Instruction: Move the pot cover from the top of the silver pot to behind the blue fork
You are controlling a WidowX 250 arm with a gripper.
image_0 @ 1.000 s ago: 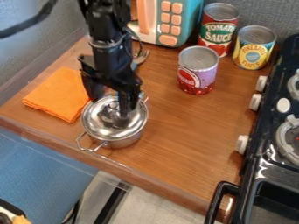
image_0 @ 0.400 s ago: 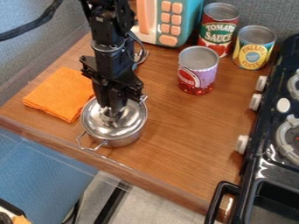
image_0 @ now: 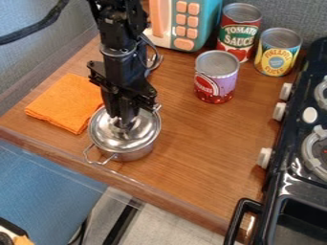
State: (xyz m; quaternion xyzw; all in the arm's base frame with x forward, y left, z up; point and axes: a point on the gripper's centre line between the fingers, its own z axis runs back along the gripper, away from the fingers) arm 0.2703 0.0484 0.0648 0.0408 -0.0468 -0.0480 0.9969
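Gripper has pot cover clenched; cover sits on silver pot near front edge of bench.

Present were one counter, three cans, one pot, one pot cover, one cloth, one fork (partly hidden), one toy microwave with seven buttons, one stove with three white knobs along its edge, and one gripper on one robot arm.
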